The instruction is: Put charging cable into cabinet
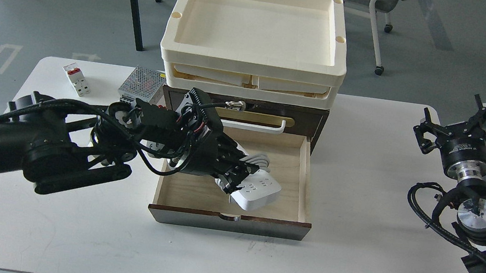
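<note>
Over the open drawer (293, 181), left gripper (233, 178) pinched the charging cable (258, 190), long axis toward 4 o'clock; right gripper (429, 133) spread, well apart.

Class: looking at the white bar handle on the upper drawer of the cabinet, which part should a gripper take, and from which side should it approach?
Take the white bar handle at its exposed right half, coming from the front above the open drawer. It runs horizontally and seems to stand off its brass plate; the left gripper crowds its left end.

White power strip (258, 190), cord bundled at its eleven o'clock end, lies tilted inside the dark cabinet's (231, 222) pulled-out plywood drawer (293, 181).
</note>
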